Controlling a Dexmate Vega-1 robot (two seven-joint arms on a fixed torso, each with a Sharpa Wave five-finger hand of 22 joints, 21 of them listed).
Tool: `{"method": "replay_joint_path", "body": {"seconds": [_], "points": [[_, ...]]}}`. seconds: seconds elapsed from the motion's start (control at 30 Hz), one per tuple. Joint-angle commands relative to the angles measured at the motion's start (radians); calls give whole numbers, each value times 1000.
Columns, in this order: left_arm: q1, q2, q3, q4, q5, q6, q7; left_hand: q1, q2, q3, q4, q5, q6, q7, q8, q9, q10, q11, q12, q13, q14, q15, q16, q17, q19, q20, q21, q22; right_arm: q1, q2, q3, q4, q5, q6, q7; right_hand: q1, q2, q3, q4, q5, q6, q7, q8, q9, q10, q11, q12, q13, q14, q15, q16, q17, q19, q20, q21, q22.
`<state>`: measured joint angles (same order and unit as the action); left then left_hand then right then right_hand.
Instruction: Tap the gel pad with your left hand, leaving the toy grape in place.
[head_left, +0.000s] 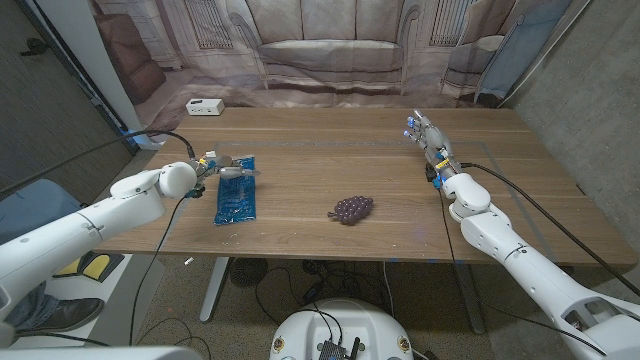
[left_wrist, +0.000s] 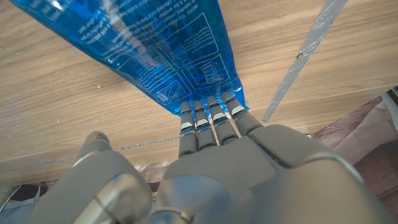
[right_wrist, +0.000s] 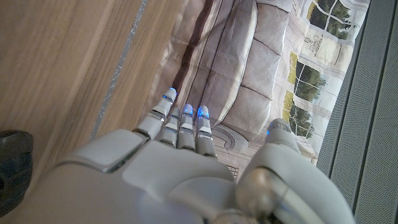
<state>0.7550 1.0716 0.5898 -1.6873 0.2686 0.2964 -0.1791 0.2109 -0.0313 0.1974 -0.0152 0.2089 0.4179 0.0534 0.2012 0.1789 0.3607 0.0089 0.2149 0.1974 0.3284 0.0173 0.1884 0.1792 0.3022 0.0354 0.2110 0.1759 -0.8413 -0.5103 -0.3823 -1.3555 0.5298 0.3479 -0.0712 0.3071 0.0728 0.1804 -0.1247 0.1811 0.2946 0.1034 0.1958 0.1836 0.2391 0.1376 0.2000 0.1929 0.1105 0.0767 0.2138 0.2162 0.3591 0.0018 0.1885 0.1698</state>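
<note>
Behind my brown wooden worktop (head_left: 330, 160) hangs a big cloth backdrop (head_left: 330, 40) with a sofa painted on it. Grey walls stand at both sides. The blue gel pad (head_left: 237, 195) lies on my left side of the worktop. My left hand (head_left: 228, 168) is at its far end, fingers (left_wrist: 208, 118) straight and close together, tips on the pad. The purple toy grape (head_left: 351, 208) sits near the middle, apart from the pad. My right hand (head_left: 428, 137) holds nothing, fingers straight. A small white box (head_left: 204, 106) sits at the back edge.
</note>
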Motion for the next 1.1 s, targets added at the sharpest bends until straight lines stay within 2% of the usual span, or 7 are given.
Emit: {"method": "replay_joint_path", "body": {"seconds": [0.03, 1.1], "points": [[-19, -1, 15, 3, 18, 7, -28, 8, 8, -1, -6, -1, 4, 8, -3, 5, 1, -3, 0, 4, -1, 3, 0, 1, 9, -3, 0, 3, 9, 5, -4, 12, 0, 2, 7, 2, 7, -2, -5, -2, 3, -5, -2, 2, -1, -2, 0, 3, -4, 1, -3, 2, -7, 1, 3, 4], [-50, -45, 59, 58, 33, -7, -72, 11, 11, -3, -9, -1, 4, 8, -5, 5, -8, -1, -5, 4, -9, 4, -2, 1, 5, -1, -5, 3, -3, -1, 0, -9, -3, -8, -9, 4, 9, -2, -6, -2, 5, -6, -1, 2, 1, -2, 1, 3, -5, 2, -3, 2, -10, 3, 4, 4]]}}
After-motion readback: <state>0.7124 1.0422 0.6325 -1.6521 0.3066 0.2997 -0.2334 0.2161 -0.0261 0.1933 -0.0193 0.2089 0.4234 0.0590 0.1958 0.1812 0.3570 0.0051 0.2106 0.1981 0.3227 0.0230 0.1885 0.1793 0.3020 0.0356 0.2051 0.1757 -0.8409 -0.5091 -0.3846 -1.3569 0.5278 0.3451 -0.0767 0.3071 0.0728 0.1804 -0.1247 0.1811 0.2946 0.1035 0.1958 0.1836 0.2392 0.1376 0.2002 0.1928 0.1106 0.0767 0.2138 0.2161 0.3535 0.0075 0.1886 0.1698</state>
